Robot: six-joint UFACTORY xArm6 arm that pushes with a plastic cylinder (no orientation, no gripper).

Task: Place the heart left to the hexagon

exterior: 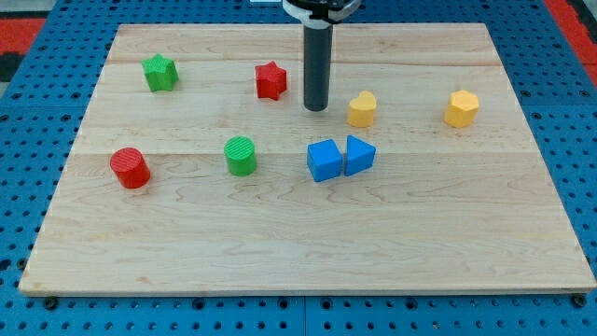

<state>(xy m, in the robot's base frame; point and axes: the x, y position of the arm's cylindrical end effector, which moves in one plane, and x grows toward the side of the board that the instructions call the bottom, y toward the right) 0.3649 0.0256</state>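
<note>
1. My tip (pixel 316 107) — a plain dark rod with no fingers to open or close — rests on the pale wooden board (pixel 280 252).
2. Yellow heart block (pixel 362 108) sits just right of the tip, apart.
3. Yellow hexagon block (pixel 461 108) lies further toward the view's right — no containers present.

My straight dark rod stands upright, my tip (pixel 316 108) just left of the yellow heart-shaped block (pixel 363 109), apart.
</note>
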